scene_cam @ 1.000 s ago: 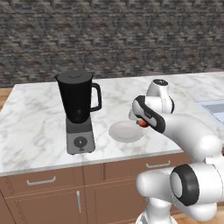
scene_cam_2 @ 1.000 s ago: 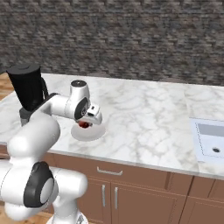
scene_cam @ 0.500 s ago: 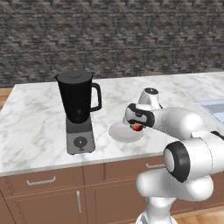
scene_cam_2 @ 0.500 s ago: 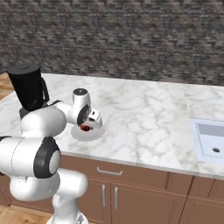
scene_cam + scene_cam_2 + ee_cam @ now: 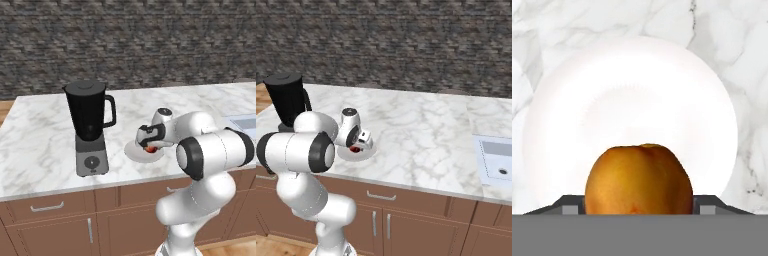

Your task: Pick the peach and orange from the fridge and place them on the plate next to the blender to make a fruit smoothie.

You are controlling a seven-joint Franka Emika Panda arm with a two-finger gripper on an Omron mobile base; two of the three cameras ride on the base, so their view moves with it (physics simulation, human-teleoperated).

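My gripper [image 5: 149, 145] is shut on the peach [image 5: 150, 148], a small reddish-orange fruit, low over the white plate [image 5: 134, 153]. The plate lies on the marble counter just right of the blender [image 5: 90, 125], a black jug on a grey base. In the hand view the peach [image 5: 639, 185] sits between my two dark fingertips [image 5: 572, 205], with the plate [image 5: 627, 100] spread right beneath it. From the right base view the peach [image 5: 355, 148] shows under the hand at the plate [image 5: 365, 154]; whether it touches the plate I cannot tell. The orange and the fridge are out of view.
The marble counter [image 5: 40, 145] runs wide to both sides, backed by a dark stone wall. A sink [image 5: 496, 160] is set into it at the far right. Brown cabinet drawers and doors [image 5: 50, 215] lie below the counter's front edge.
The hand has come down with the peach to just over the plate, and the arm's elbow has risen higher. Blender and plate have not moved.
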